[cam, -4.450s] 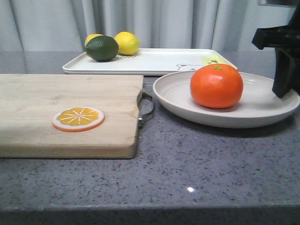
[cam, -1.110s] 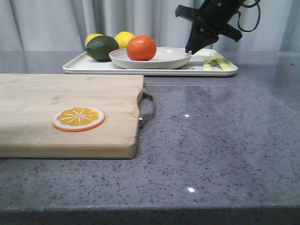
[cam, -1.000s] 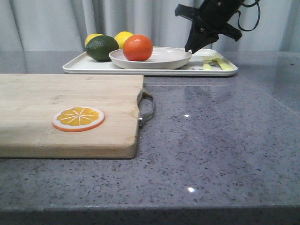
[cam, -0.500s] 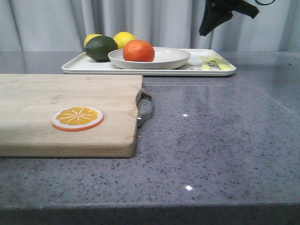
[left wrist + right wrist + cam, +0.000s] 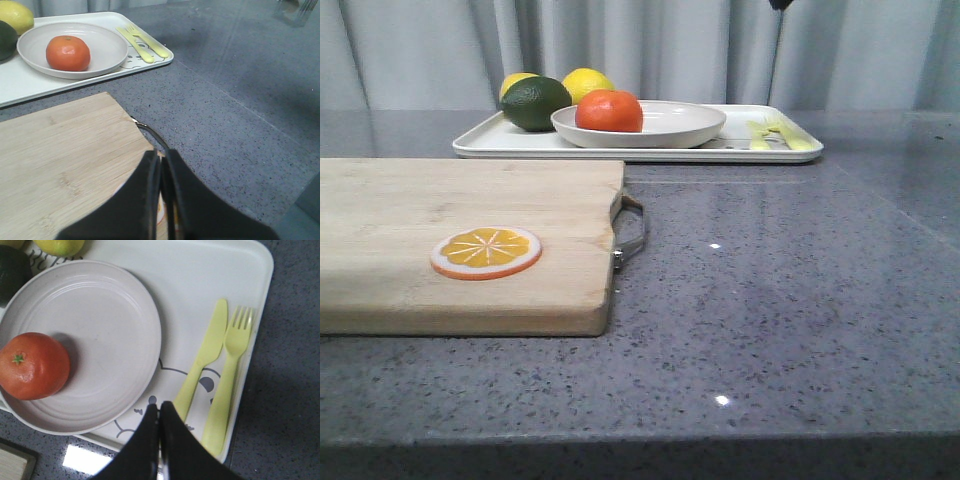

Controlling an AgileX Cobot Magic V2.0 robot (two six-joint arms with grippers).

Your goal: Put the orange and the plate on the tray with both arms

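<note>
A speckled grey stone counter fills the scene. Near its front left edge lies a thick pale wooden cutting board with a metal loop handle on its right end, and a flat orange slice disc rests on the board's front part. The left gripper hangs above the board's handle end, its two black fingers pressed together with nothing between them. Toward the back edge of the counter, around the middle, sits the flat rectangular white tray with rounded corners and a faint bear drawing. On it stands the wide, shallow, round off-white plate, and inside the plate, on its left side, rests the whole glossy orange with a small green stem dimple. On the tray's left end, just beside the plate, lie a dark green avocado-like fruit and two yellow lemons. A pale yellow plastic knife and fork lie side by side on the tray's right end. The right gripper hovers above the tray, clear of the plate, fingers closed together and holding nothing. Grey curtains hang behind the counter.
</note>
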